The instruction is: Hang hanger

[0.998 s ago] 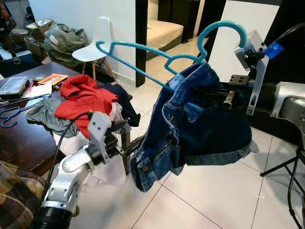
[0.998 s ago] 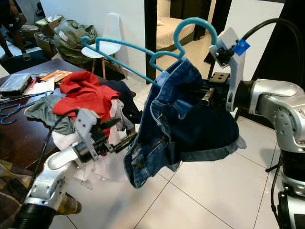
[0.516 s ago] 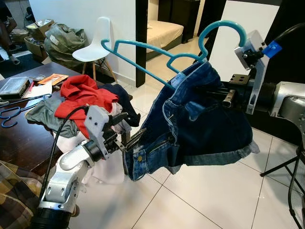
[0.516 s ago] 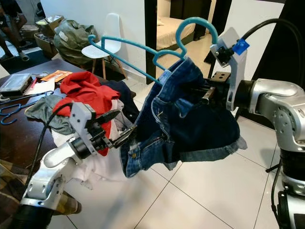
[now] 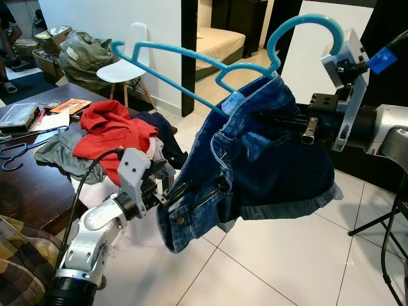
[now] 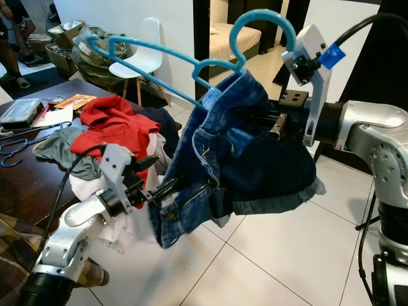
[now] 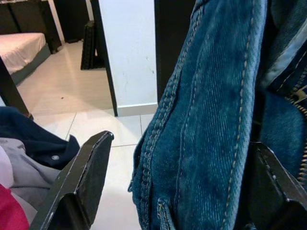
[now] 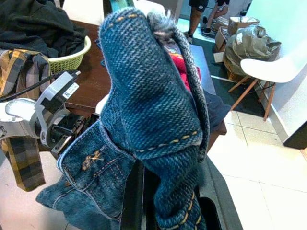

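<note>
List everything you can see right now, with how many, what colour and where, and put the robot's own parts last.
denim garment: one, blue, held up between both arms over the tiled floor
hanger: one, teal, partly inside the denim garment, hook on top
clothes pile: one heap, red, grey, navy and white, on the table edge
table: one, dark brown, at the robot's left
spare hanger: at least one, dark blue, flat on the table
chair: one, white, by the wall
bag: one, olive, behind the chair
basket: one, yellow-green, on the table
left pincer: black, open around the denim's lower edge
right pincer: black, shut on the denim near the hanger
</note>
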You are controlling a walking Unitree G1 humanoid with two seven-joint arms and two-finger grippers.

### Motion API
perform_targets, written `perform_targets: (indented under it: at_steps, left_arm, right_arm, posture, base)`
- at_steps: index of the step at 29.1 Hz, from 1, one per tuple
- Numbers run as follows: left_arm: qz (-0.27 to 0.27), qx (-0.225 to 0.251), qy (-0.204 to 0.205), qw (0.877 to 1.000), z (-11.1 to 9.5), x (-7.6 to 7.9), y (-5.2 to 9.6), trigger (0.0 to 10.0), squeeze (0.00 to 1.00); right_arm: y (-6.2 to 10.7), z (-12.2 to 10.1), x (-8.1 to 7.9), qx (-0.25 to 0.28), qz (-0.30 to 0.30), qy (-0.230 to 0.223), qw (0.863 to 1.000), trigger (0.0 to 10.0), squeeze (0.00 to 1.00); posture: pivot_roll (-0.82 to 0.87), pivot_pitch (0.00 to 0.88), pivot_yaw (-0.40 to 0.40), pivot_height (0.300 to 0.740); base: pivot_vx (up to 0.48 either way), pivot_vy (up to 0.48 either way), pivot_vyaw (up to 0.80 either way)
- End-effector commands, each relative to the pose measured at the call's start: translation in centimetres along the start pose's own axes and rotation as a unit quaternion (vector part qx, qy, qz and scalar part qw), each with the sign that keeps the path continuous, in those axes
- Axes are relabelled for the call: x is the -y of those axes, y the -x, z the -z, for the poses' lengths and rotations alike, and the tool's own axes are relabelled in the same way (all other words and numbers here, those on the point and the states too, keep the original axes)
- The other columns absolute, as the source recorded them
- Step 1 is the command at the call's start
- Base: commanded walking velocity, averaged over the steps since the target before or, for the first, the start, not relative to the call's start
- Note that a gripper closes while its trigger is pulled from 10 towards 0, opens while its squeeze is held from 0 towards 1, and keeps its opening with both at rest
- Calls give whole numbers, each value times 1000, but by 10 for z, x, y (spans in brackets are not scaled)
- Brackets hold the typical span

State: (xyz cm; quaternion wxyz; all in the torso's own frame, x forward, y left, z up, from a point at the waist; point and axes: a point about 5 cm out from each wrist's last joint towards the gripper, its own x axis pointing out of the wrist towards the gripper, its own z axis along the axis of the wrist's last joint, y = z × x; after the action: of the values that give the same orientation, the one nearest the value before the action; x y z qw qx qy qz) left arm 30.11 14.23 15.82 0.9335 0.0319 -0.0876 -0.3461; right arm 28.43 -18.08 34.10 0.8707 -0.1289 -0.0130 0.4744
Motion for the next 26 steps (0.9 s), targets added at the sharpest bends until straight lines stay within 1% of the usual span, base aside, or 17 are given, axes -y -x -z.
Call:
perform_targets:
  at_steps: [1,4,5,6,8,10,11,12,19,22,23,26]
  left_arm:
    - [12,-22,3,1000,8,5,3,10000,0]
    - [14,-31,0,999,11,7,3,10000,0]
    - [8,-40,-5,999,14,7,5,10000,0]
    - [-2,-49,-14,999,16,5,7,4549,0]
    - [-14,-56,-25,998,17,2,8,4549,0]
    - [-15,-57,-26,998,18,1,8,4549,0]
    - [-24,-58,-31,998,16,-2,12,0,0]
    - [-35,-60,-36,997,15,-5,16,0,0]
    - [-41,-67,-40,996,15,-8,20,0,0]
    - [-51,-68,-51,995,10,-14,27,0,0]
    - [-51,-68,-51,995,10,-14,27,0,0]
    - [-60,-69,-59,994,7,-20,30,0,0]
  right_arm:
    - [4,-12,-1,22,3,18,1000,0,0]
    - [4,-13,-1,23,4,18,1000,0,0]
    - [3,-14,0,25,5,18,1000,0,0]
    - [3,-13,2,24,13,17,999,0,0]
    - [4,-13,4,23,23,16,999,0,0]
    - [4,-13,4,23,24,15,999,0,0]
    - [4,-11,9,20,41,12,999,0,0]
    - [5,-9,15,15,61,8,998,0,0]
    - [5,-9,16,13,67,8,998,0,0]
    - [9,-2,23,-14,94,18,995,0,0]
    - [9,-2,23,-14,94,18,995,0,0]
    - [12,0,24,-23,97,24,995,0,0]
  posture:
    - [-105,0,-31,740]
    - [-104,0,-31,740]
    - [-103,0,-31,740]
    - [-99,0,-31,740]
    - [-99,0,-30,740]
    - [-99,0,-30,740]
    - [-92,0,-34,740]
    - [-92,0,-34,740]
    - [-89,0,-34,740]
    - [-85,0,-37,740]
    - [-85,0,-37,740]
    - [-86,0,-36,740]
  base:
    - [0,0,0]
    - [0,0,0]
    - [0,0,0]
    - [0,0,0]
    - [0,0,0]
    - [0,0,0]
    - [0,0,0]
    - [0,0,0]
    - [0,0,0]
    - [0,0,0]
    - [0,0,0]
    - [0,0,0]
